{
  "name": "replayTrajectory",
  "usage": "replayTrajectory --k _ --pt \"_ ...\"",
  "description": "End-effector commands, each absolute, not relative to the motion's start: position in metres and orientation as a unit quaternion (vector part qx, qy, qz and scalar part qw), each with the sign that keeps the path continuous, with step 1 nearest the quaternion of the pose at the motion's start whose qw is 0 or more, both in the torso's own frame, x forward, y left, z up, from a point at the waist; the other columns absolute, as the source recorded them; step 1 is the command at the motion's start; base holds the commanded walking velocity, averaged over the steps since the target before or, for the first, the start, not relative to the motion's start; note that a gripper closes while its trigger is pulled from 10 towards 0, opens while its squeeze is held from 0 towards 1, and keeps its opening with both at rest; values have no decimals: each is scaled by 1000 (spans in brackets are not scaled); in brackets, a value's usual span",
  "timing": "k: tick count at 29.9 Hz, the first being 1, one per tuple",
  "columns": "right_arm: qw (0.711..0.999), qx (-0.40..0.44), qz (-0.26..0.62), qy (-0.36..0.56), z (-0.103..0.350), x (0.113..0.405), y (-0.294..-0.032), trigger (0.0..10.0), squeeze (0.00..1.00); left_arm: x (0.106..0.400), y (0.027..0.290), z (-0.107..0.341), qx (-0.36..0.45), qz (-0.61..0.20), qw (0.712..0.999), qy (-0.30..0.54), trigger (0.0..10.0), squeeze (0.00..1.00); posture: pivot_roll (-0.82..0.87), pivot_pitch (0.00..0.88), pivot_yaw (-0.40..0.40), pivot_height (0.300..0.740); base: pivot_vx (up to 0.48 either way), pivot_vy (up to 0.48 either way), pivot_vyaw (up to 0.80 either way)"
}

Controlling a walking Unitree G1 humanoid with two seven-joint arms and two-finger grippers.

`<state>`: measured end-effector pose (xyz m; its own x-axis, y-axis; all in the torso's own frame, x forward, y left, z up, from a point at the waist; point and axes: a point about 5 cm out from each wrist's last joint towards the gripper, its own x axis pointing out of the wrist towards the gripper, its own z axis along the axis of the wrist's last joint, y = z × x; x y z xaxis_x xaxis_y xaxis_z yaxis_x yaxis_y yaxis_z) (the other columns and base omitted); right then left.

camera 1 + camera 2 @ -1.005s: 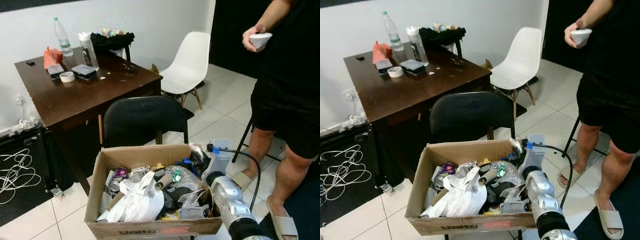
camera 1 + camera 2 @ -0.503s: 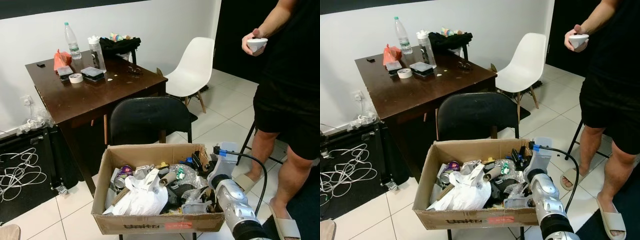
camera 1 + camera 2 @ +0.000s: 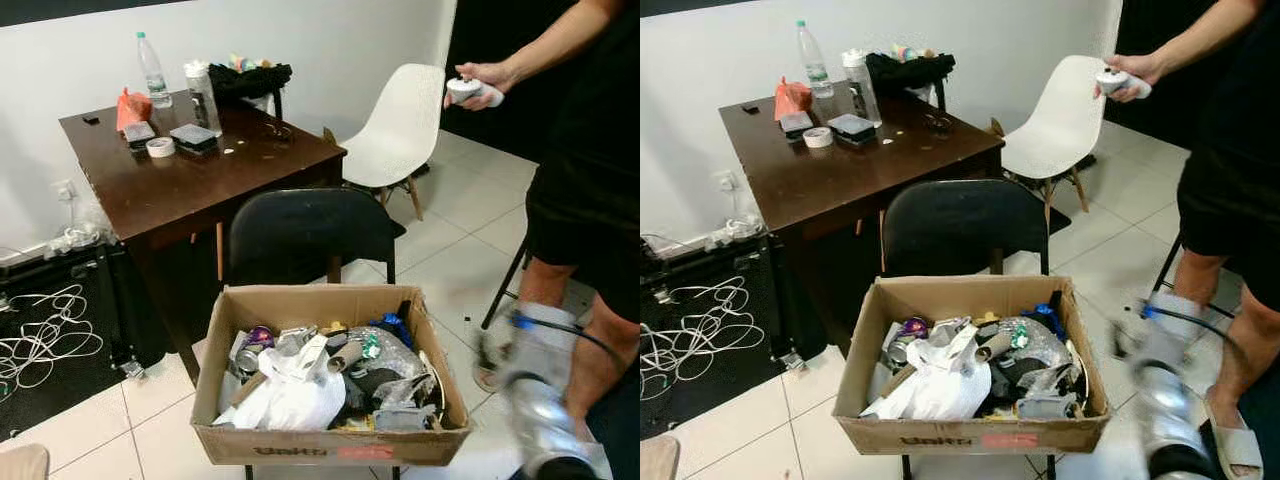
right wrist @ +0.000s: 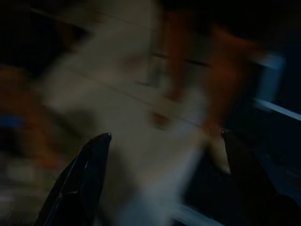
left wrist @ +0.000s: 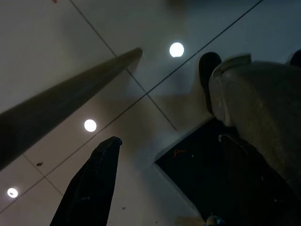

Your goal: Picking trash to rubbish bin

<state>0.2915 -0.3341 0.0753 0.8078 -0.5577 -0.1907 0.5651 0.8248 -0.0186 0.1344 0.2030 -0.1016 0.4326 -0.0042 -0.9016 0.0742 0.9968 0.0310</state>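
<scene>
Sitting on a black chair (image 3: 300,235), a cardboard box (image 3: 330,445) holds trash (image 3: 300,385). Blurred right gripper (image 4: 162,141), fingers spread, beside it. Left gripper's fingers: cannot tell.

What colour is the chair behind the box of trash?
Black chair, clearest in the right eye view.

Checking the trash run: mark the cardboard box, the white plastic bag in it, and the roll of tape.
cardboard box (image 3: 330,443), left eye view, front wall
white plastic bag (image 3: 300,395), left eye view, middle of the bag
roll of tape (image 3: 817,137), right eye view, top edge
</scene>
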Motion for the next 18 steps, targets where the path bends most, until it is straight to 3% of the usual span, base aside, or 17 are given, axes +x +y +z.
replayTrajectory --k 1,3,5,10,18 --pt "940 35 -320 114 63 280 -338 10000 0 123 209 -105 37 -15 833 552 10000 0 -157 120 92 740 -289 0 0" --pt "931 64 -325 153 41 259 -344 10000 0 121 209 -105 42 -17 831 554 10000 0 -161 122 91 740 -367 0 0" --pt "931 70 -321 162 36 256 -343 10000 0 121 209 -105 43 -17 831 554 10000 0 -161 122 91 740 -388 0 0" --pt "938 127 -189 262 -16 234 -294 10000 0 119 211 -105 43 -15 830 556 10000 0 -160 123 79 740 -400 0 0" --pt "881 152 -176 412 -76 167 -253 10000 0 119 211 -106 44 -16 829 557 10000 0 -161 117 82 740 -480 0 0"
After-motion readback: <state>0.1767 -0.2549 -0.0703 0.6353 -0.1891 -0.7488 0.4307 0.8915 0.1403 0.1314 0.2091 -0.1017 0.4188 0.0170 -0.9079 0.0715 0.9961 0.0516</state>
